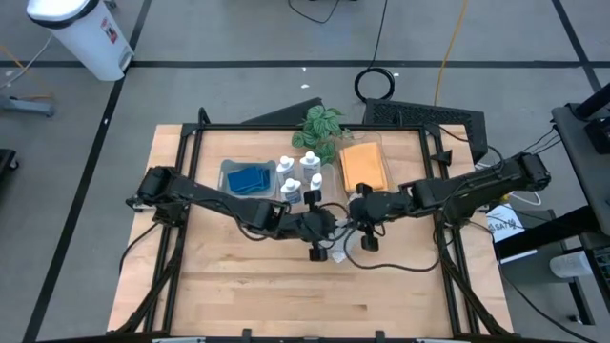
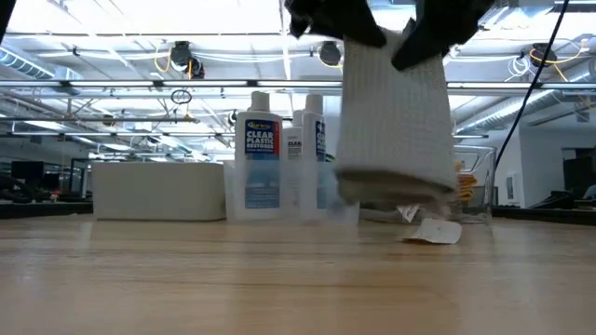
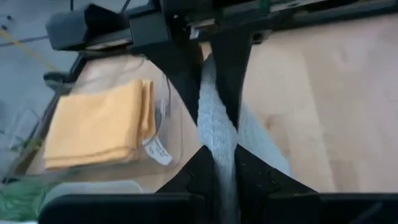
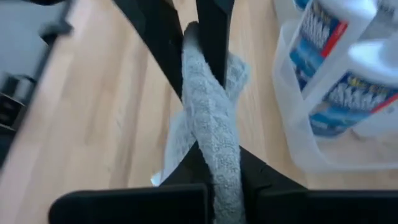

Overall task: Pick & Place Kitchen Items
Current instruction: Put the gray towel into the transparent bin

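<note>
Overhead, the two dark arms meet near the middle of the pale wooden table (image 1: 238, 286), the left gripper (image 1: 329, 232) and right gripper (image 1: 355, 221) almost touching. Behind them stand three clear plastic bins: one holds flat blue rectangular sponges (image 1: 250, 178), stacked so I cannot count them, the middle one four white squeeze bottles (image 1: 298, 178) with blue labels, and the third a folded orange cloth (image 1: 366, 166). A green leafy plant (image 1: 319, 127) sits just behind the bins.

From table height, a pale grey cloth (image 2: 396, 112) with a fine woven texture hangs from the dark fingers above, its lower hem clear of the wood. A small white tag (image 2: 433, 231) rests on the table beneath it. Two bottles show clearly behind it, beside a milky bin (image 2: 158, 191).

In the left wrist view, the left gripper (image 3: 224, 174) is pinched tight on the grey cloth (image 3: 217, 134), the nubbly fabric squeezed into a narrow ridge between its fingers (image 3: 196, 180). Opposite, the other arm's fingers pinch the same strip. The orange cloth (image 3: 99, 124) lies folded in its clear bin.

In the right wrist view, the right gripper (image 4: 217, 171) likewise clamps the grey cloth (image 4: 208, 118), which twists like a rope toward the left gripper's fingers. Two bottles (image 4: 348, 68) stand in their clear bin alongside.
</note>
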